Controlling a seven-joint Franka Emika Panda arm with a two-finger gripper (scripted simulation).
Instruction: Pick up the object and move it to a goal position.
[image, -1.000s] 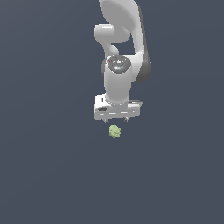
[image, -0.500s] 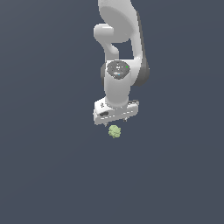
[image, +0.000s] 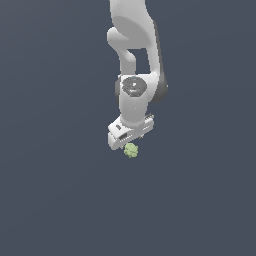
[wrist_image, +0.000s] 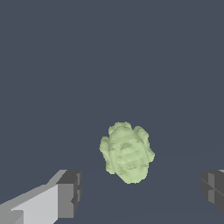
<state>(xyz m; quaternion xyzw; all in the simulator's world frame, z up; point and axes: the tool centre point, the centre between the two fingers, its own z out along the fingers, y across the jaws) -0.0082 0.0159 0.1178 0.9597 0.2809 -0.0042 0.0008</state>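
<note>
Fingers of my gripper (image: 131, 144) point down in the exterior view, just above the little green blob (image: 131, 150). Wrist view: my gripper (wrist_image: 142, 194) is wide open, holding nothing, and the blob (wrist_image: 127, 152) sits between both fingertips (wrist_image: 70, 192), touching neither.

I am counting one pale green lumpy object (image: 131, 150) (wrist_image: 127, 152), one white arm (image: 136, 65), and one gripper (image: 131, 145) (wrist_image: 140, 194) showing two dark fingertips (wrist_image: 70, 189). I am seeing one plain dark surface (image: 55, 200).
</note>
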